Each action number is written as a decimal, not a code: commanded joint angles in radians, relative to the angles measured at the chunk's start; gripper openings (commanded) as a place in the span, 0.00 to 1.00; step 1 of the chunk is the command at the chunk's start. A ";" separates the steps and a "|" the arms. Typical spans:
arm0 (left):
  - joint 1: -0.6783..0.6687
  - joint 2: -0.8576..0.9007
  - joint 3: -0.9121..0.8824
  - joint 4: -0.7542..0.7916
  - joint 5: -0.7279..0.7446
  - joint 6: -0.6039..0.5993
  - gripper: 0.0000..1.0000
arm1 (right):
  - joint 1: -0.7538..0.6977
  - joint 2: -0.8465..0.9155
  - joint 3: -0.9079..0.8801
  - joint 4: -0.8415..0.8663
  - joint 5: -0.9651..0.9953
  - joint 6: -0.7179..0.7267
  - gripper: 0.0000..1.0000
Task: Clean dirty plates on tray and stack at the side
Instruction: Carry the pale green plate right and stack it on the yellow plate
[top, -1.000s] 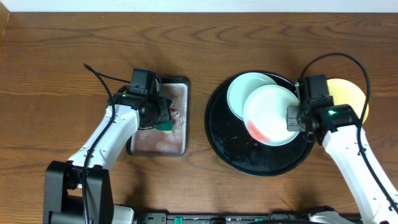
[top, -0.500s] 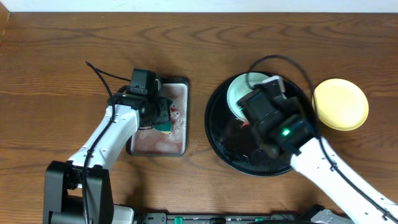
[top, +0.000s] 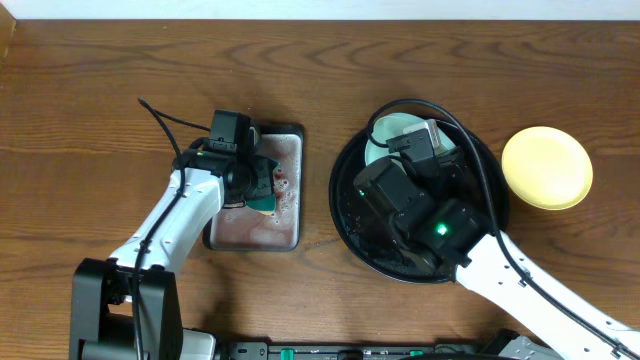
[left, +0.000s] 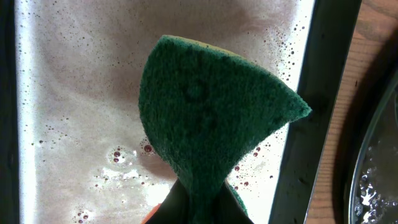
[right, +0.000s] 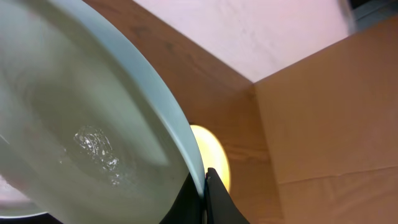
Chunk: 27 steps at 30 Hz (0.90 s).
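My right gripper (right: 205, 180) is shut on the rim of a pale mint plate (right: 74, 124), held tilted and wet. In the overhead view the right arm (top: 420, 200) covers most of the black tray (top: 345, 220) and hides the held plate. A second mint plate (top: 392, 135) lies at the tray's far side. The yellow plate (top: 546, 167) lies on the table to the right of the tray; it also shows in the right wrist view (right: 211, 152). My left gripper (left: 199, 202) is shut on a green sponge (left: 211, 112) above the silver tray.
The rectangular silver tray (top: 250, 230) holds soapy, reddish water (left: 74, 93) left of the black tray. A cardboard box (right: 329, 106) shows beyond the table in the right wrist view. The table's far edge runs along the top of the overhead view.
My right arm has swung left over the black tray, with the smeared mint plate lifted and tilted in its grip. The left arm and sponge have not moved.
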 joint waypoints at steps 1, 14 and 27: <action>0.002 -0.006 -0.007 -0.002 -0.013 0.017 0.08 | -0.096 -0.014 0.019 0.002 -0.185 0.139 0.01; 0.002 -0.006 -0.007 -0.011 -0.013 0.017 0.08 | -0.864 0.061 0.019 -0.005 -0.929 0.488 0.01; 0.002 -0.006 -0.007 -0.010 -0.013 0.017 0.08 | -1.302 0.290 0.018 0.076 -1.164 0.575 0.01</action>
